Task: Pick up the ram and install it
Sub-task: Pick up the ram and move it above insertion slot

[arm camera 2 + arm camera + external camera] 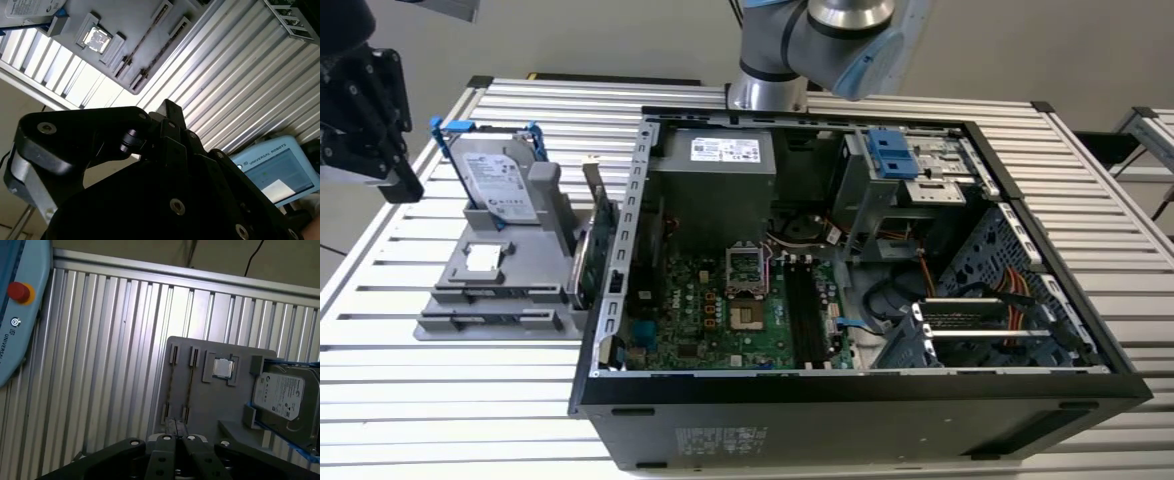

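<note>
The end effector [177,428] looks clenched on nothing: in the first wrist view its two fingertips meet with no gap and nothing between them. In the exterior view it hangs at the upper left of the frame, above the desk [454,400] and off to the side of the grey holder [200,405].

The ram [170,385] is in that holder, a thin dark stick standing on its long edge between small slotted posts. A second similar strip sits just beside it, and I cannot tell whether that is another stick. The CPU [222,368] lies between these slots and the drive [282,395]. The holder is at the exterior view's left, just beside the open case [854,420]. Nothing has been lifted yet.

Judging by its shape, the ram should be very light and stiff along its length, but thin, so easily cracked if twisted or levered. Its faces are probably smooth and a little slippery.

The upper long edge is the part that is free. The best hold is likely at mid-length, with one pad on each flat face and well clear of the lower contact edge. A centred grip should keep it level and let it come straight out of the posts.
</note>
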Controlling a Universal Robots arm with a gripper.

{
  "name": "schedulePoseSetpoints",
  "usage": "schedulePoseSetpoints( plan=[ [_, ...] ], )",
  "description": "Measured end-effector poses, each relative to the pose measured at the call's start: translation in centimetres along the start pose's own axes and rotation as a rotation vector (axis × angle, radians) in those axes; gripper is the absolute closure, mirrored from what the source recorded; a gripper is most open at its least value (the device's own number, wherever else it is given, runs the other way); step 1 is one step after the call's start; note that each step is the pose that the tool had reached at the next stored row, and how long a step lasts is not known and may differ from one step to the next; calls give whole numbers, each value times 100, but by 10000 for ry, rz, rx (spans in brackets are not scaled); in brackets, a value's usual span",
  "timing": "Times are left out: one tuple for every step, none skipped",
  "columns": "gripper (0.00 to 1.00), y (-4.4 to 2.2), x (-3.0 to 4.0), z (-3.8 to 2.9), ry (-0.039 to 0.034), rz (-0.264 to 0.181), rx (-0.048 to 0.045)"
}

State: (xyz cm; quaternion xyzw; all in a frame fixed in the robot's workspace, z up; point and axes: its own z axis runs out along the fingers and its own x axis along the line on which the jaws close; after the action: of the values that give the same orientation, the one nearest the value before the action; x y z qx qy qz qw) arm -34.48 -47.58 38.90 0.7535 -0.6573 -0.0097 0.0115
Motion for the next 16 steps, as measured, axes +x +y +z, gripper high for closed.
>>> schedulePoseSetpoints(
  plan=[
    [100,0,0,0,0,-1,0],
    [100,0,0,0,0,-2,0],
    [100,0,0,0,-1,-3,0],
    [100,0,0,0,0,-4,0],
    [100,0,0,0,0,-6,0],
    [0,0,0,0,0,-7,0],
    [0,0,0,0,0,-8,0],
    [0,0,0,0,0,-9,0],
    [0,0,0,0,0,-10,0],
    [0,0,0,0,0,-11,0],
    [0,0,0,0,0,-12,0],
    [0,0,0,0,0,-15,0],
    [0,0,0,0,0,-18,0],
    [0,0,0,0,0,-19,0],
    [0,0,0,0,0,-20,0],
    [0,0,0,0,1,-21,0]
  ],
)
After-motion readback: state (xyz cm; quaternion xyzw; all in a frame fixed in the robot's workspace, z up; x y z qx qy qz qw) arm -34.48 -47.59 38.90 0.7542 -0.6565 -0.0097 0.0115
